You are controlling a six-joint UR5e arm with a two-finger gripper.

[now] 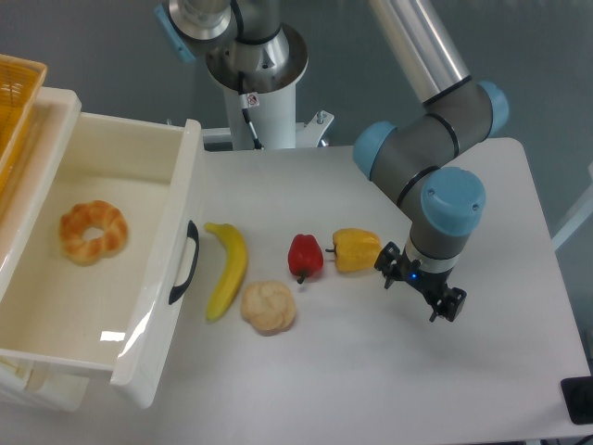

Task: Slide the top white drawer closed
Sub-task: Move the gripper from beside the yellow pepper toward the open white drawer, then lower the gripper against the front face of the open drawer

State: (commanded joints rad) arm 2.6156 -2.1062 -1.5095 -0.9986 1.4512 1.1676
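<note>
The single fixed camera looks down on a white table (371, 389) with the arm reaching in from the upper right. Its jaws (419, 290) hang low over the table's right half, pointing down; from this angle I can see that they are spread wide open. Nothing is seen between them.

Just to the left of the jaws lies a yellow bell pepper (356, 249), close to the gripper body, though contact cannot be judged. Further left, touching or nearly touching the yellow one, is a red bell pepper (305, 256). Left again and slightly nearer the camera sits a pale bread roll (269, 307), with a banana (227, 269) lying lengthwise beside it.

Well to the left of the jaws, across all that food, the top white drawer (153, 306) stands pulled far out, its flat front with the curved black handle (185, 263) facing the banana. Inside it rests a ring-shaped pastry (93, 231). A yellow woven basket (17, 97) shows at the far upper left corner, beyond the drawer.
</note>
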